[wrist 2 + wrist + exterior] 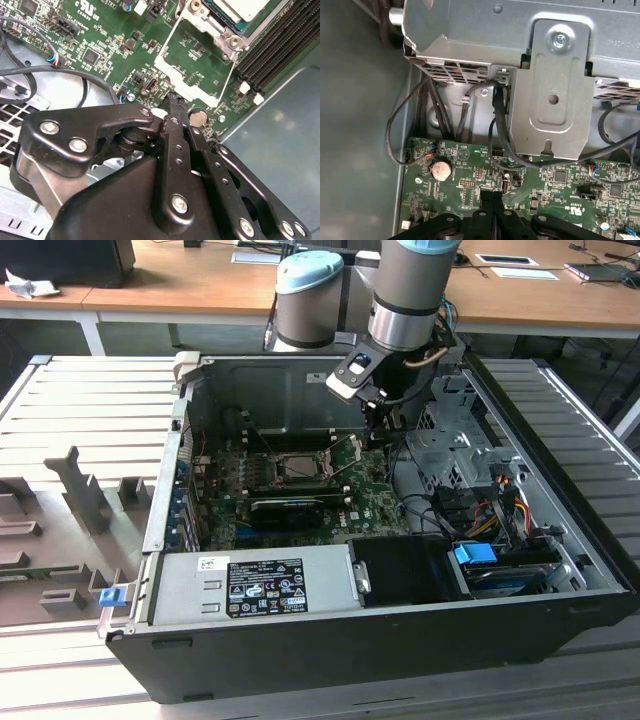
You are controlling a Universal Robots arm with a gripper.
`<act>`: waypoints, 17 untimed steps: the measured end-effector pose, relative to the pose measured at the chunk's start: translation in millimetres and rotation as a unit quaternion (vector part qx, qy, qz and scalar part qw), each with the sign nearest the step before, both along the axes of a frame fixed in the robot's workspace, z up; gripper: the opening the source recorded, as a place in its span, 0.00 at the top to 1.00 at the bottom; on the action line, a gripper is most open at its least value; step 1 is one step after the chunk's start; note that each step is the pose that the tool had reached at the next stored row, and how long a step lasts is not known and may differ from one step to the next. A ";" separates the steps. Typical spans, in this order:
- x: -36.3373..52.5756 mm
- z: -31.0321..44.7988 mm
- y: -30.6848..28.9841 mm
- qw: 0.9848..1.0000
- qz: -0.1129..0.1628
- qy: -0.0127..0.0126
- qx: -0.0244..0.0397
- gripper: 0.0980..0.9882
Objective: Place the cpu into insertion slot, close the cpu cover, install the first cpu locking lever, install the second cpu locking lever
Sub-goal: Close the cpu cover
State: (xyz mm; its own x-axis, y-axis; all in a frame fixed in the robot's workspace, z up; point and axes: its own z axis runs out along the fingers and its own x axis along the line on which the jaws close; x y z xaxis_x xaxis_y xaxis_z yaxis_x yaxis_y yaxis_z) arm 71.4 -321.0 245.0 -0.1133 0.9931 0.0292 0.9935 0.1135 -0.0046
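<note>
The cpu (297, 468) sits, as best you can tell in the exterior view, in the insertion slot (276, 470), toward that view's left of the pincer (383, 432). In the second wrist view, the cpu cover (165, 65) lies flipped open, just beside the pincer's tips, which are closed on nothing.

Bright even light, soft shadows, little glare.

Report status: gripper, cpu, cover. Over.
Gripper shut, at cpu cover edge. Cpu in insertion slot, cover open over motherboard. Coin cell battery close by.
</note>
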 end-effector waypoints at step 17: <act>-56.8 0.0 0.0 1.000 0.000 0.000 0.000 0.99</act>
